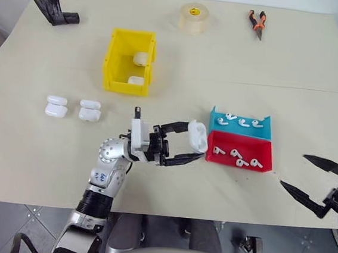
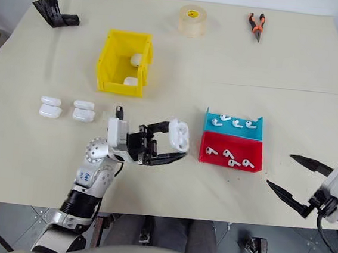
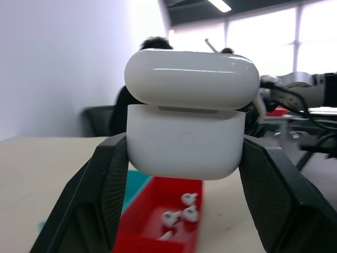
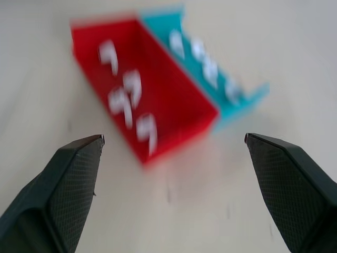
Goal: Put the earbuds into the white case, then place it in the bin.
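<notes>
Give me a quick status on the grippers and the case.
Left gripper shut on case, lid ajar, beside red tray. Right gripper open, empty. Earbuds in trays. Bin unobstructed.

The cream counter [image 1: 170, 180] carries a yellow bin [image 1: 129, 61] far left, two white cases [image 1: 73, 109] nearer, red [image 1: 238, 152] and blue trays [image 1: 241, 124] right, tape roll [image 1: 194, 17], pliers [image 1: 257, 22], and perhaps a black rag [image 1: 57, 10].
</notes>
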